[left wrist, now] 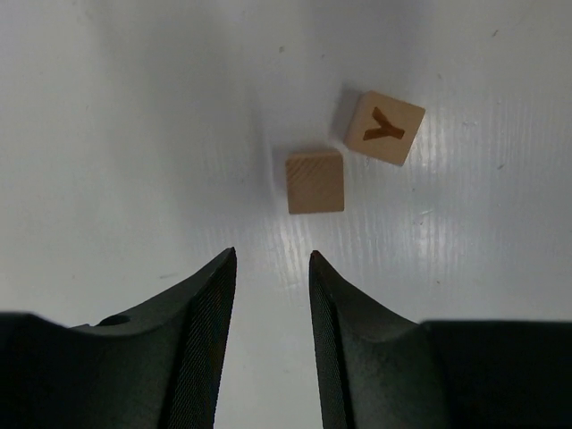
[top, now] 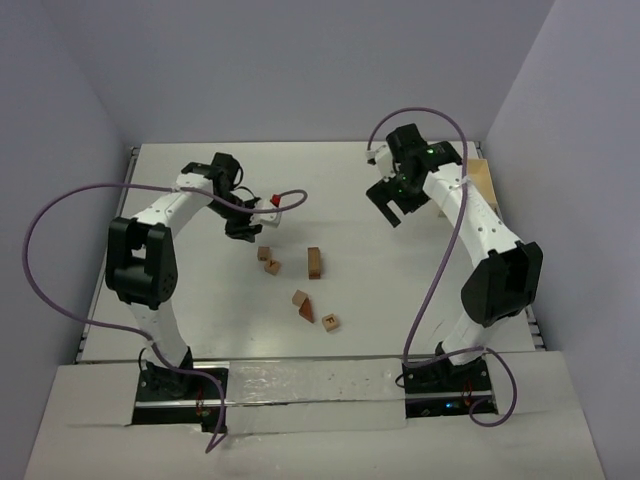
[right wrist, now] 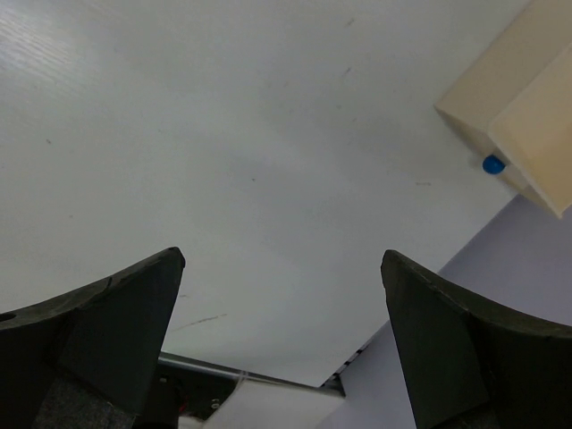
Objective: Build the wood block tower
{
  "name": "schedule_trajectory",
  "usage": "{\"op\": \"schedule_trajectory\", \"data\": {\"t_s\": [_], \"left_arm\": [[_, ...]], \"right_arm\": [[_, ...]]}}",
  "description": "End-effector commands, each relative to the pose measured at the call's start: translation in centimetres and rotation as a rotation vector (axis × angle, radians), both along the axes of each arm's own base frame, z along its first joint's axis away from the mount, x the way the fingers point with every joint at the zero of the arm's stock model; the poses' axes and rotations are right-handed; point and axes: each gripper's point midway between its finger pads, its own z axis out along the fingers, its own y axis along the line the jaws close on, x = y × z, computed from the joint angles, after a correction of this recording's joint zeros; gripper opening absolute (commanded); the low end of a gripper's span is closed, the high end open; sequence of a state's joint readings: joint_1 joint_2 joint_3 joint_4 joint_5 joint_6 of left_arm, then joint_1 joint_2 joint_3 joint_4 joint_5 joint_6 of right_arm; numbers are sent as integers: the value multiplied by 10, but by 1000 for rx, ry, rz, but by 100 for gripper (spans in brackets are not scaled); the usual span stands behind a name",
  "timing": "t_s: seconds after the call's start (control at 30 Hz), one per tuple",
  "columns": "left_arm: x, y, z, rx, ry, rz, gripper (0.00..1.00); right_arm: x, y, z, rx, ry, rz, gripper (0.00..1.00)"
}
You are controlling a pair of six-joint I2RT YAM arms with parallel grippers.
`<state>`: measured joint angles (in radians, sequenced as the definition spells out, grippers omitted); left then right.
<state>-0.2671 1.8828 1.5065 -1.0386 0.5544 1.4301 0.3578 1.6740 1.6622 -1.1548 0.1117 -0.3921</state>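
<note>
Lining up a cube, tower not yet begun

Nearest the bases a lettered cube (top: 330,322), reddish wedge (top: 305,312) and tan cube (top: 299,298) lie loose; beyond, a reddish-brown bar lies mid-table. Left end effector (left wrist: 271,259), half open and empty, has a plain cube (left wrist: 315,181) at its 12 o'clock, Y cube (left wrist: 384,128) just beside at 1. Narrowed for that pick, I'd guess. Right end effector (right wrist: 281,259), far at 2 o'clock, gapes empty.

I count six pieces, none stacked. At the left, a plain tan cube (left wrist: 315,181) sits just beside a Y cube (left wrist: 384,128). To their right is a narrow reddish-brown bar (top: 314,262). Nearer me, a tan block (top: 299,298) touches a reddish wedge (top: 305,311), and a lettered cube (top: 331,322) lies close by on the right.
</note>
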Motion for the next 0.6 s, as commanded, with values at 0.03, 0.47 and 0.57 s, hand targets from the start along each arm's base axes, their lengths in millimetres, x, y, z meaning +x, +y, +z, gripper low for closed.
{"op": "schedule_trajectory", "data": {"t_s": [0.03,0.47,0.57], "left_arm": [[-11,-21,-8,-21,-79,-182,46],[-21,-25,-31,53,12,-200,58],[-20,-22,-40,76,46,-170,59]], "right_arm": [[-13,-28,1,53,62,-109,100],[-33,-33,-4,65,91,-107,100],[-36,-34,-5,62,95,-106,100]]}}
